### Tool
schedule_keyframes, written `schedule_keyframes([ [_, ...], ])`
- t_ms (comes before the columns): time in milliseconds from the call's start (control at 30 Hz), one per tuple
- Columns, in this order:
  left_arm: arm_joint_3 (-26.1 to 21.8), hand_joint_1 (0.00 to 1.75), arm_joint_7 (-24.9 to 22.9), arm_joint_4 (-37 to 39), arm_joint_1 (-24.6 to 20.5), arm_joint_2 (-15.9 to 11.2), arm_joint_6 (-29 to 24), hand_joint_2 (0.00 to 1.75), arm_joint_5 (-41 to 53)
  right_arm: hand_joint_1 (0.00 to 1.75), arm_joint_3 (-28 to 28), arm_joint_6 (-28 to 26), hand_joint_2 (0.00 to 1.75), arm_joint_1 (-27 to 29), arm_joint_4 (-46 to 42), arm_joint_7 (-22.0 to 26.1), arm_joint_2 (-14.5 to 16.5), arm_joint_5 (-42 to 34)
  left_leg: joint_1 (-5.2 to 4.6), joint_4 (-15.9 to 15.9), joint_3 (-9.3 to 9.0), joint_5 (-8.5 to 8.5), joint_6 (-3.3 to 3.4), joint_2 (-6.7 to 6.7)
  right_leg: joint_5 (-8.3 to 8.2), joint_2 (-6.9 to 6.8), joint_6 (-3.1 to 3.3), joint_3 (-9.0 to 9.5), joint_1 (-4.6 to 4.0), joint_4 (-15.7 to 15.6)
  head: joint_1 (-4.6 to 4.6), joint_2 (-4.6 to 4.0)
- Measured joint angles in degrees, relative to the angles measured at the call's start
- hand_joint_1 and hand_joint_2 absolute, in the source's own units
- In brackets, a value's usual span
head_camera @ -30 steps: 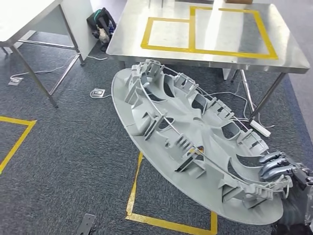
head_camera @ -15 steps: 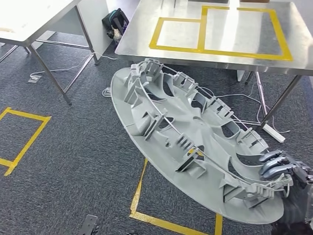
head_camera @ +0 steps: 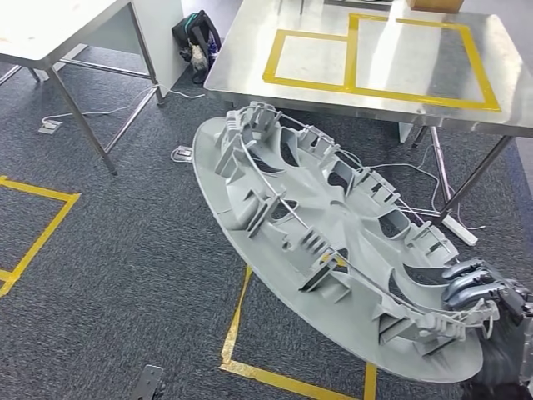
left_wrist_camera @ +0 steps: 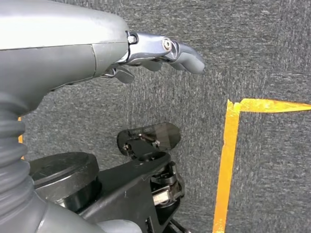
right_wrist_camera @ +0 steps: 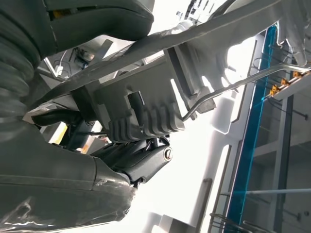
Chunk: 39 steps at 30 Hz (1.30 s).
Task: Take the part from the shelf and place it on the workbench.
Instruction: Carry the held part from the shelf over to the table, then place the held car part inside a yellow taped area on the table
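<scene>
Large grey ribbed plastic wheel cover [head_camera: 326, 242] is gripped at its rim by right hand [head_camera: 477, 287]; left hand [left_wrist_camera: 161, 51] hangs empty, fingers extended. Cover to be kept level and carried over the steel table [head_camera: 377, 92], then set inside the yellow tape outline [head_camera: 352, 50].

Right hand [head_camera: 475, 283] low at right, fingers curled over the wheel cover's [head_camera: 314, 225] rim, left hand [left_wrist_camera: 161, 51] hanging, seemingly empty

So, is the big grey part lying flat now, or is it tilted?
Tilted. The grey part hangs above the carpet, its far edge high near the workbench, its near edge low, where the right hand grips it.
</scene>
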State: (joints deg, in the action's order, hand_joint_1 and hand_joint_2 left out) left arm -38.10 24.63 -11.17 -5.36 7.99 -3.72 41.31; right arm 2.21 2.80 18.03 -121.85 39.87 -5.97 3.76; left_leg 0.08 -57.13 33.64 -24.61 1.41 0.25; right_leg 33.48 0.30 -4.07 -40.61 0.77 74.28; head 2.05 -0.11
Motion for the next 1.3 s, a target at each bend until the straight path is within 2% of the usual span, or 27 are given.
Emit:
schedule_keyframes([
  [33, 0.0, 0.0, 0.0, 0.0, 0.0, 0.0, 0.0, 1.75, 0.0, 1.75, 0.0, 0.0, 1.75, 0.1, 0.0, 0.0, 0.0, 0.0, -0.02, 0.0, -0.09, -0.05, 0.02, 0.24, -0.67, -0.05, -0.02, -0.12, -0.01, 0.1, 0.01, 0.0],
  [67, 0.0, 0.0, 0.0, 0.0, 0.0, 0.0, 0.0, 1.75, 0.0, 1.75, 0.0, 0.0, 1.75, 0.1, 0.0, 0.0, 0.0, 0.0, -0.01, 0.0, -0.26, -0.14, -0.02, 0.49, -2.33, -0.27, 0.01, 0.93, -0.01, -2.1, 0.01, 0.0],
  [100, 0.0, 0.0, 0.0, 0.0, 0.0, 0.0, 0.0, 1.75, 0.0, 1.75, 0.0, 0.0, 1.75, 0.1, 0.0, 0.0, 0.0, 0.1, -0.02, 0.0, -0.48, -0.27, -0.15, 0.71, -4.46, -0.97, 0.02, 2.88, 0.0, -6.0, 0.03, 0.0],
  [167, 0.0, 0.0, 0.0, 0.0, 0.0, 0.0, 0.0, 1.75, 0.0, 1.75, 0.0, 0.0, 1.75, 0.0, 0.0, 0.0, 0.0, 0.1, -0.35, -0.2, -0.82, -0.6, -0.61, 1.09, -7.03, -2.81, 0.29, 6.44, -0.19, -13.2, 0.02, 0.0],
  [200, 0.0, 0.0, 0.0, 0.0, 0.1, 0.0, 0.0, 1.75, 0.0, 1.75, 0.0, 0.0, 1.75, -0.1, 0.0, 0.0, 0.0, 0.1, -0.55, -0.3, -0.9, -0.69, -0.85, 1.34, -7.4, -3.33, 0.56, 7.29, -0.26, -14.9, 0.01, 0.0],
  [233, 0.0, 0.0, 0.0, 0.0, 0.1, 0.0, 0.0, 1.75, 0.0, 1.75, 0.0, 0.0, 1.75, -0.1, 0.0, 0.0, 0.0, 0.1, -0.71, -0.3, -0.93, -0.71, -1.04, 1.66, -7.27, -3.22, 0.91, 7.43, -0.37, -15.4, -0.02, 0.0],
  [300, 0.0, 0.0, 0.0, 0.0, 0.1, 0.0, 0.0, 1.75, 0.0, 1.75, 0.0, 0.0, 1.75, 0.0, 0.0, 0.0, 0.0, 0.1, -0.64, -0.4, -0.97, -0.95, -1.48, 2.27, -7.53, -2.14, 1.71, 7.31, -0.28, -15.3, -0.03, 0.0],
  [333, 0.0, 0.0, 0.0, 0.0, 0.1, 0.0, 0.0, 1.75, 0.0, 1.75, 0.0, 0.0, 1.75, 0.0, 0.0, 0.0, 0.0, 0.1, -0.55, -1.1, -0.75, -1.57, -1.79, 2.09, -7.63, -1.66, 2.09, 7.26, -0.2, -15.4, -0.07, 0.0],
  [400, 0.0, 0.0, 0.0, 0.0, 0.0, 0.0, 0.0, 1.75, 0.0, 1.75, 0.0, 0.1, 1.75, 0.0, 0.0, 0.0, 0.0, 0.2, -0.37, -5.8, 1.3, -4.51, -2.41, 1.12, -7.78, -0.77, 2.7, 7.25, 0.02, -15.5, -0.16, 0.0],
  [467, 0.0, 0.0, 0.0, 0.0, 0.1, 0.0, 0.0, 1.75, 0.0, 1.75, 0.0, 0.1, 1.75, 0.0, 0.0, 0.0, 0.0, 0.3, -0.26, -13.5, 5.04, -7.95, -2.68, 0.6, -7.77, 0.26, 2.95, 7.18, 0.06, -15.5, -0.18, 0.0],
  [500, 0.0, 0.0, 0.0, 0.0, 0.2, 0.0, 0.0, 1.75, 0.0, 1.75, 0.0, 0.1, 1.75, 0.0, 0.0, 0.0, 0.0, 0.4, -0.22, -16.1, 6.4, -8.56, -2.7, 0.56, -7.77, 0.83, 2.97, 7.17, 0.06, -15.5, -0.17, 0.0],
  [533, 0.0, 0.0, 0.0, 0.0, 0.2, 0.0, 0.0, 1.75, 0.0, 1.75, 0.0, 0.1, 1.75, 0.1, 0.0, 0.0, 0.0, 0.4, -0.2, -16.7, 6.84, -7.97, -2.64, 0.5, -7.77, 1.47, 2.97, 7.18, 0.06, -15.5, -0.17, 0.0],
  [567, 0.0, 0.0, 0.0, 0.0, 0.2, 0.0, 0.0, 1.75, 0.0, 1.75, 0.0, 0.1, 1.75, 0.1, 0.0, 0.0, 0.0, 0.5, -0.17, -14.9, 6.12, -6.29, -2.51, 0.35, -7.78, 2.12, 2.96, 7.23, 0.07, -15.5, -0.17, 0.0],
  [600, 0.0, 0.0, 0.0, 0.0, 0.2, 0.0, 0.1, 1.75, 0.1, 1.75, 0.0, 0.1, 1.75, 0.1, 0.0, 0.0, 0.0, 0.6, -0.1, -11.3, 4.49, -4.03, -2.34, -0.22, -7.77, 2.75, 2.92, 7.31, 0.09, -15.5, -0.18, 0.0],
  [667, 0.0, 0.0, 0.0, 0.0, 0.1, 0.0, 0.1, 1.75, 0.1, 1.75, 0.0, 0.1, 1.75, 0.0, 0.0, 0.0, 0.0, 0.7, 0.15, -3.9, 1.02, -0.99, -2.03, -2.34, -7.73, 3.88, 2.59, 7.26, 0.0, -15.3, -0.14, 0.0],
  [733, 0.0, 0.0, 0.0, 0.0, 0.1, 0.0, 0.1, 1.75, 0.1, 1.75, 0.0, 0.1, 1.75, 0.1, 0.0, 0.0, 0.0, 0.8, 0.22, -0.9, -0.3, -0.68, -1.83, -3.54, -7.88, 4.81, 1.9, 6.95, 0.03, -15.4, -0.1, 0.0],
  [800, 0.0, 0.0, 0.0, 0.0, 0.0, 0.1, 0.1, 1.75, 0.2, 1.75, 0.0, 0.1, 1.75, 0.2, 0.0, 0.0, 0.0, 0.9, 0.21, -0.5, -0.42, -0.6, -1.36, -2.77, -8.03, 5.42, 1.1, 6.59, 0.24, -15.6, -0.11, 0.0],
  [867, 0.0, 0.0, 0.0, 0.0, -0.1, 0.2, 0.1, 1.75, 0.3, 1.75, 0.0, 0.1, 1.75, 0.2, 0.0, 0.0, 0.0, 1.0, 0.35, -0.1, -0.6, -0.44, -0.63, -1.8, -6.66, 3.85, 0.51, 5.39, 0.12, -13.5, 0.22, 0.0],
  [933, 0.0, 0.0, 0.0, 0.0, 0.0, 0.2, 0.1, 1.75, 0.4, 1.75, -0.1, 0.1, 1.75, 0.2, 0.0, 0.0, 0.0, 1.0, 0.27, 0.0, -0.69, -0.51, -0.12, -0.78, -3.14, 1.21, 0.19, 2.12, -0.03, -6.6, 0.56, 0.0],
  [967, 0.0, 0.0, 0.0, 0.0, 0.1, 0.2, 0.1, 1.75, 0.4, 1.75, -0.1, 0.1, 1.75, 0.2, 0.0, 0.0, 0.0, 1.0, 0.17, 0.0, -0.71, -0.57, -0.02, -0.23, -1.5, 0.5, 0.08, 0.2, -0.03, -2.6, 0.6, 0.0],
  [1000, 0.0, 0.0, 0.0, 0.0, 0.2, 0.2, 0.1, 1.75, 0.4, 1.75, -0.1, 0.1, 1.75, 0.2, 0.0, 0.0, 0.0, 1.0, 0.08, 0.0, -0.76, -0.63, 0.04, 0.34, -0.69, 0.2, 0.03, -1.14, -0.03, 0.1, 0.57, 0.0],
  [1033, 0.0, 0.0, 0.0, 0.0, 0.3, 0.2, 0.1, 1.75, 0.4, 1.75, -0.1, 0.1, 1.75, 0.2, 0.0, 0.0, 0.0, 1.0, 0.03, 0.0, -0.85, -0.7, 0.06, 0.9, -1.08, 0.07, 0.02, -1.4, -0.03, 0.7, 0.59, 0.0],
  [1067, 0.0, 0.0, 0.0, 0.0, 0.3, 0.2, 0.1, 1.75, 0.4, 1.75, -0.1, 0.1, 1.75, 0.2, 0.0, 0.0, 0.0, 1.0, 0.0, 0.0, -1.02, -0.79, 0.04, 1.41, -2.54, -0.1, 0.08, -0.43, -0.04, -1.2, 0.58, 0.0],
  [1133, 0.0, 0.0, 0.0, 0.0, 0.2, 0.3, 0.1, 1.75, 0.4, 1.75, -0.1, 0.1, 1.75, 0.2, 0.0, 0.0, 0.0, 1.0, -0.08, 0.0, -1.48, -1.08, -0.22, 2.32, -6.28, -1.58, 0.27, 3.81, -0.17, -9.2, 0.6, 0.0],
  [1167, 0.0, 0.0, 0.0, 0.0, 0.2, 0.3, 0.1, 1.75, 0.4, 1.75, -0.1, 0.1, 1.75, 0.2, 0.0, 0.0, 0.0, 1.0, -0.24, -0.1, -1.65, -1.26, -0.45, 2.67, -7.41, -2.31, 0.56, 5.7, -0.29, -12.6, 0.56, 0.0],
  [1233, 0.0, 0.0, 0.0, 0.0, 0.2, 0.3, 0.1, 1.75, 0.5, 1.75, -0.1, 0.1, 1.75, 0.1, 0.0, 0.0, 0.0, 1.0, -0.54, -0.2, -1.78, -1.42, -0.96, 3.36, -7.89, -2.85, 1.23, 7.17, -0.57, -15.5, 0.5, 0.0],
  [1300, 0.0, 0.0, 0.0, 0.0, 0.1, 0.3, 0.1, 1.75, 0.5, 1.75, -0.1, 0.0, 1.75, 0.2, 0.0, 0.0, 0.0, 0.9, -0.54, -0.2, -1.8, -1.45, -1.5, 3.86, -8.16, -1.86, 1.95, 7.0, -0.56, -15.5, 0.49, 0.0],
])
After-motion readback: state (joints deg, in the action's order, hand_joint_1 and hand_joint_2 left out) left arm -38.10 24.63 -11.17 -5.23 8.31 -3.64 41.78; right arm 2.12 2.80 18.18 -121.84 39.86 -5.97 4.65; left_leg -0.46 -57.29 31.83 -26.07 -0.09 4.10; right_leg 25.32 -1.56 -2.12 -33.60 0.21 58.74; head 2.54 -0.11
